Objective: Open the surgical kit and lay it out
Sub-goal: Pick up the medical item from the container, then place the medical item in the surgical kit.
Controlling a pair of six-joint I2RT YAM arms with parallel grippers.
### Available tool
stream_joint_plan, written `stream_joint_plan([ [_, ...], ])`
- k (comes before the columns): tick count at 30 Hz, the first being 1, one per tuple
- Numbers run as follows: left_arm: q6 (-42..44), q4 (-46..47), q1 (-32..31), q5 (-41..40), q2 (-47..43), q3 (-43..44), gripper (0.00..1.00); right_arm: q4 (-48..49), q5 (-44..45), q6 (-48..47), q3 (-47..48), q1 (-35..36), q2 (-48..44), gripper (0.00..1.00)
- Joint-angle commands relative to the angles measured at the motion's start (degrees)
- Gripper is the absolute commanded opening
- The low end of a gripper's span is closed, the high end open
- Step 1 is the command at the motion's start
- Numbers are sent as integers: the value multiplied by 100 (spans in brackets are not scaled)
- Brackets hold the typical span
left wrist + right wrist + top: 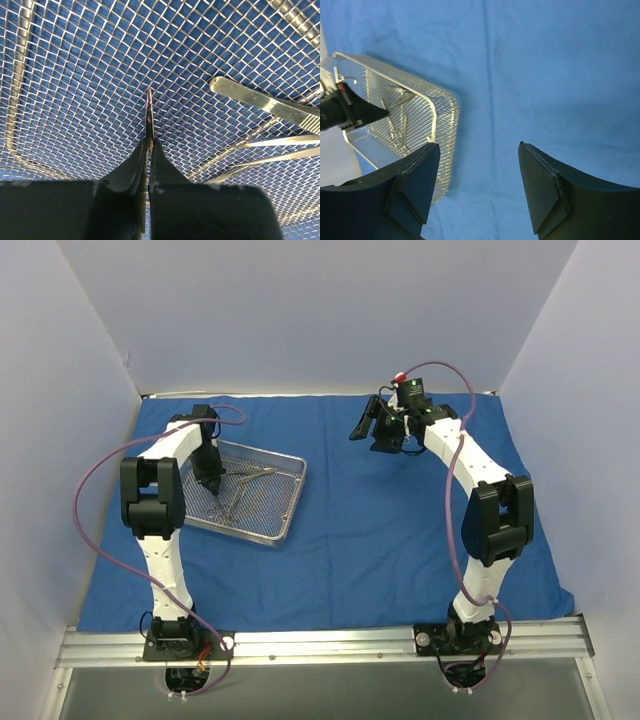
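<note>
LEFT JAWS: pressed together, pinching thin steel instrument (149, 116) edge-on, inside mesh tray (272, 508), left of centre | RIGHT JAWS: spread, empty, above blue cloth (380, 540), upper right | SURFACE: cloth over worktop (320, 695) | ROOM: pale walls (320, 310)

Plain royal-blue cloth wrap (400, 540) under a silver tray (294, 502).
Tray mesh, middle left, is diamond-patterned; instrument (149, 117) shiny silver; arms (168, 550) white with black joints.

Blue cloth wrap (400, 530) spread flat; wire-mesh tray (272, 502) on left part.
</note>
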Motion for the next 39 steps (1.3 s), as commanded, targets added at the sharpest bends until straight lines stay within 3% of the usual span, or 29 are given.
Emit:
stream_joint_plan([
  [1,140,214,162,-55,-44,-58,2,-123,-147,-161,408,77,-18,64],
  [8,149,-288,162,445,-1055,346,2,-220,-700,-793,1269,534,782,63],
  [16,-62,-270,4,1569,-1847,382,2,1404,-2572,-364,1498,1385,1493,60],
  [19,-167,-367,-127,1642,-1935,575,2,1433,-2862,-372,1840,1745,1731,60],
  [26,-352,-367,-427,1852,-1997,698,2,1301,-2758,-468,1991,2098,1881,66],
  [39,-317,-437,-805,1817,-2023,707,2,580,-2362,-820,2501,2415,2162,59],
])
